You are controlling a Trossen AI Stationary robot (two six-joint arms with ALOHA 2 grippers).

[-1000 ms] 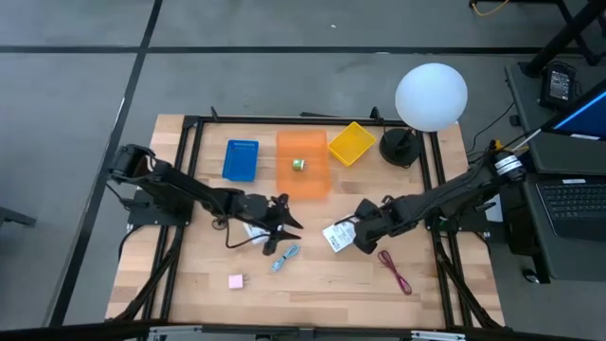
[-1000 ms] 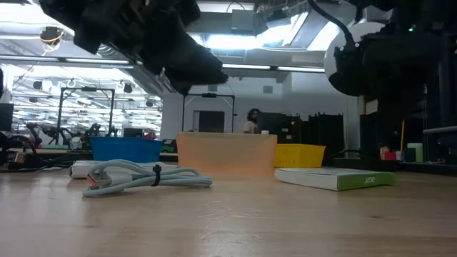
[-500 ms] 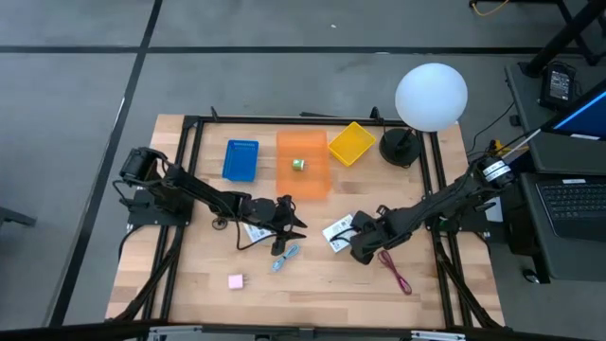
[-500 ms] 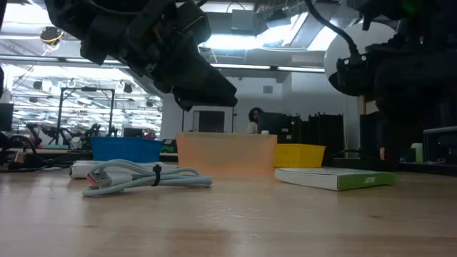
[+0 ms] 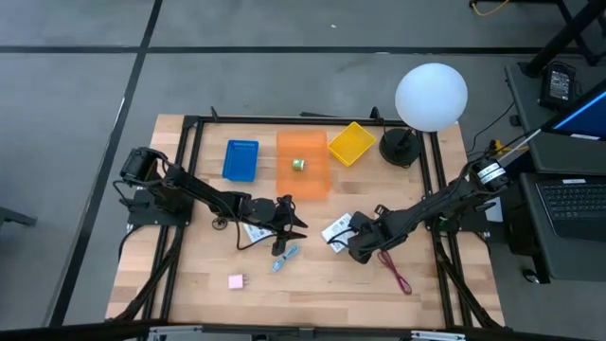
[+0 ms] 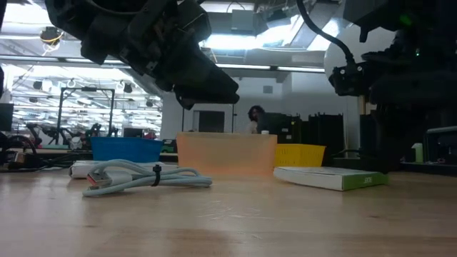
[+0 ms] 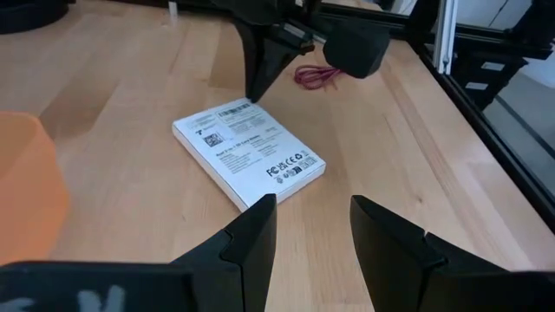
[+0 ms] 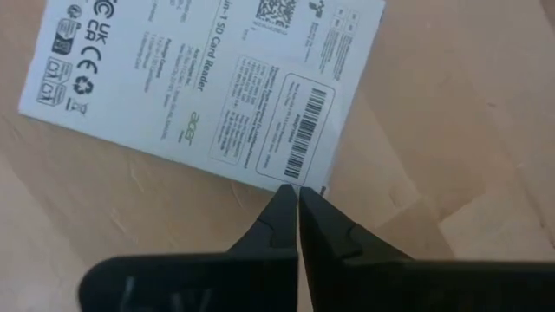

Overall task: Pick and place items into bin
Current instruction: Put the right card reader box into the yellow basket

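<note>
A white printed packet [image 5: 335,229] lies flat on the table right of centre, also seen in the left wrist view [image 7: 249,152] and the low view [image 6: 332,178]. My right gripper [image 8: 297,192] is shut, its tips at that packet's edge [image 5: 344,242]. My left gripper [image 7: 312,206] is open and hangs above the table's middle [image 5: 294,223], pointing at the packet. A second white packet [image 5: 254,231] and a black cord [image 5: 230,242] lie under the left arm. Nearer lie a light-blue piece [image 5: 284,258], a pink cube [image 5: 235,281] and a dark-red cord [image 5: 396,271]. A greenish cube [image 5: 298,164] sits in the orange bin [image 5: 305,185]. My right gripper meets the white packet with its shut fingertips [image 8: 284,201] at the packet's edge by the barcode corner [image 8: 293,173], coming slanting down from the table's right side. The packet lies flat on the table. Whether the tips press on it does not show.
A blue bin [image 5: 240,159], the orange bin and a yellow bin [image 5: 351,143] stand in a row along the far side. A white globe lamp [image 5: 431,95] stands at the far right corner. A black frame rail [image 5: 439,189] borders the table.
My right gripper has moved toward the table's near edge, coming down beside the white packet, which has shifted slightly toward the left. My left gripper has reached a little farther toward the right and lower.
</note>
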